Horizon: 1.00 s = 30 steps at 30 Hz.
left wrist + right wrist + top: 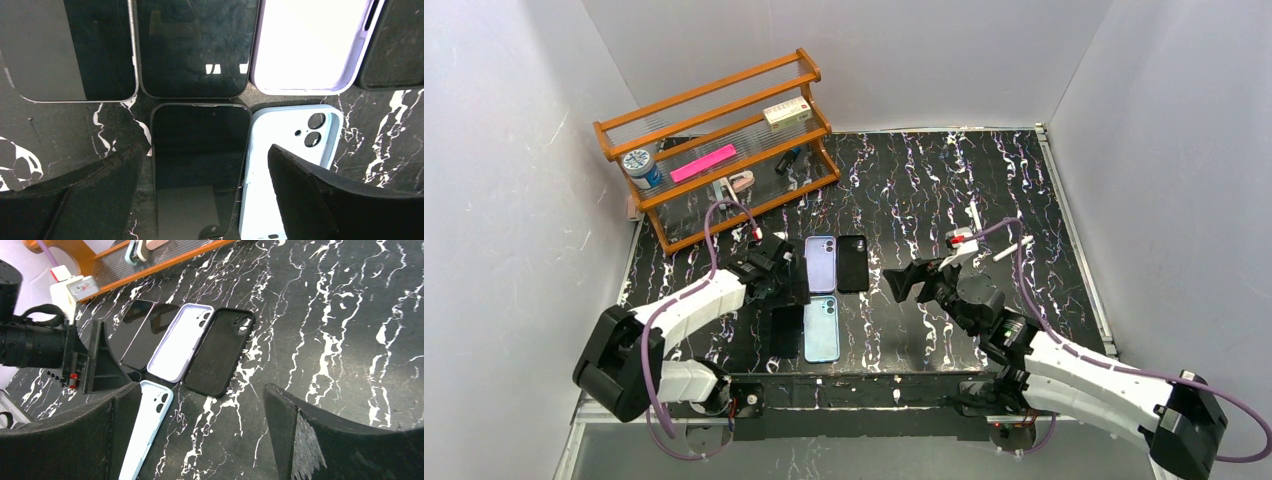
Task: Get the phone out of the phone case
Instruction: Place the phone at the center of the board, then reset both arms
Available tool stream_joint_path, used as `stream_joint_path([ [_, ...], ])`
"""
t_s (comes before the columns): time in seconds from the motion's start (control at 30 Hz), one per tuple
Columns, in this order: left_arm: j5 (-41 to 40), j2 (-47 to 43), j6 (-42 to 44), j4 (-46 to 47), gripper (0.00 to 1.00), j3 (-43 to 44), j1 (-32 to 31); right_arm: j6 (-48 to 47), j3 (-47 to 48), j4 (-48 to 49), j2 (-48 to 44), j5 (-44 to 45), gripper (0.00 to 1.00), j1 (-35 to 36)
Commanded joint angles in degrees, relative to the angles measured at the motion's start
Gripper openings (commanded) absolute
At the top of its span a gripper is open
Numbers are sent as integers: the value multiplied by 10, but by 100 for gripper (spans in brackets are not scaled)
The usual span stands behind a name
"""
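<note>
The left fingers [95,195] are being held wide apart above the worktop [65,130], with nothing being gripped between them. A bare phone [200,165] is being framed directly beneath them, screen up, with its left edge just inside the left-hand pad. Its long axis is being shown running away from the arm bases, so it is being straddled across its short width. The other pad is being held over the blue case [285,160], which is lying just beside the phone on its right and parallel to it. That case is being judged empty, since a raised rim and open camera holes are being shown.

Beyond these, two more phones [197,47] are being seen side by side, then a lilac case [310,45] and a black case [400,45], both hollow side up.

The right fingers [60,440] are likewise being held open and empty, well apart from the phone, on the far side of the black case. The left arm is therefore being taken as much the nearer.

No phone is being seen seated in any case, so the removal is being judged as done or nearly so. If the phone is to be lifted, a straight descent and a narrowing across its width are being called for, with the blue case being kept out of the pinch.
</note>
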Motion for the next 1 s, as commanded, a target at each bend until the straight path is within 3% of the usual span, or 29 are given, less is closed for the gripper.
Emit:
stream_joint_path([
  [0.0, 4, -40, 0, -10, 92, -3, 24, -20, 19, -40, -40, 47, 99, -1],
  [0.13, 26, -62, -2, -21, 97, -4, 47, -34, 35, -97, -87, 81, 99, -1],
  [0.3, 15, -151, 4, -47, 98, 17, 83, -66, 74, -205, -179, 152, 99, -1],
  [0.57, -159, -325, 61, -111, 98, 116, 98, -79, 181, -391, -310, 254, 99, 0],
  [0.73, -265, -433, 93, -107, 98, 143, 97, -85, 215, -426, -339, 260, 99, 0],
  [0.97, -328, -557, 144, -60, 98, 123, 97, -104, 233, -445, -342, 283, 99, -1],
])
